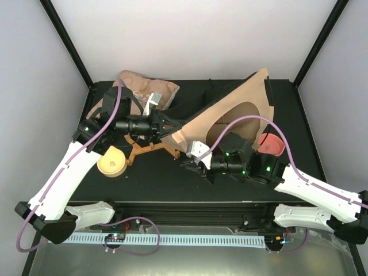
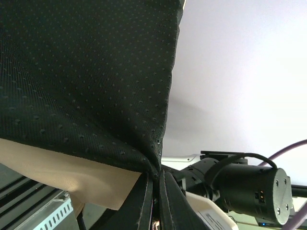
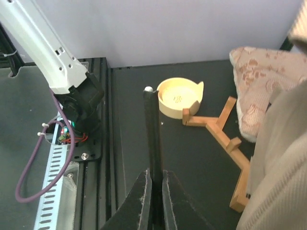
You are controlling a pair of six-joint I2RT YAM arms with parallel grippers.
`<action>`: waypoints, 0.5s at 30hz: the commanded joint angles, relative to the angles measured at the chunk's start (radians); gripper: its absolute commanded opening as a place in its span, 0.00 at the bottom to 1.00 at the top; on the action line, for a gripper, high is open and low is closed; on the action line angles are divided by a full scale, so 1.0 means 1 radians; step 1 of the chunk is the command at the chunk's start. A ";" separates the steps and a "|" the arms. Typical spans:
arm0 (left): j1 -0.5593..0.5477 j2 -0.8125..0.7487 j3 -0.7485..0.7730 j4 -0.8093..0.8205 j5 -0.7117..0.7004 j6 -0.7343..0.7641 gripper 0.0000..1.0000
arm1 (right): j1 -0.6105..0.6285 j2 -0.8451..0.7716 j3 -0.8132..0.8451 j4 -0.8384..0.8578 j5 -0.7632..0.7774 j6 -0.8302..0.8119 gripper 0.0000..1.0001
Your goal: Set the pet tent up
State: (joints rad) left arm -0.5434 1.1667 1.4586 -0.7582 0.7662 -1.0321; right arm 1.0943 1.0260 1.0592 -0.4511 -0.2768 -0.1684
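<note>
- pet tent (image 1: 233, 112) is partly raised off the surface (image 1: 149, 178), from centre to right, held up by the left tool.
- left tool (image 2: 154, 176) is clamped tight on the tent's black lining (image 2: 86, 72), holding a fold up.
- right tool (image 3: 154, 176) is pinched closed on a thin black pole (image 3: 151, 124).
- judged early in the task: pole left to seat, canvas left to raise.

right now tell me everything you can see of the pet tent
The pet tent is tan canvas with a black dotted lining, partly raised and pulled fairly taut from the centre to the back right, an oval opening showing. The left pincer pinches a fold of its fabric; the right pincer grips a thin black pole.
</note>
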 commanded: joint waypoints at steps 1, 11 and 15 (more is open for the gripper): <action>0.014 -0.059 -0.002 0.079 0.018 0.000 0.02 | -0.011 0.012 -0.030 -0.150 0.084 0.207 0.01; 0.013 -0.095 -0.079 0.059 0.006 0.044 0.02 | -0.011 0.008 -0.008 -0.083 0.073 0.349 0.01; 0.014 -0.098 -0.096 0.057 0.018 0.052 0.02 | -0.012 -0.004 -0.006 -0.027 0.100 0.397 0.01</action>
State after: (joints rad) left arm -0.5354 1.0988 1.3636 -0.7277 0.7517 -1.0019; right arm 1.0935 1.0344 1.0523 -0.4828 -0.2405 0.1081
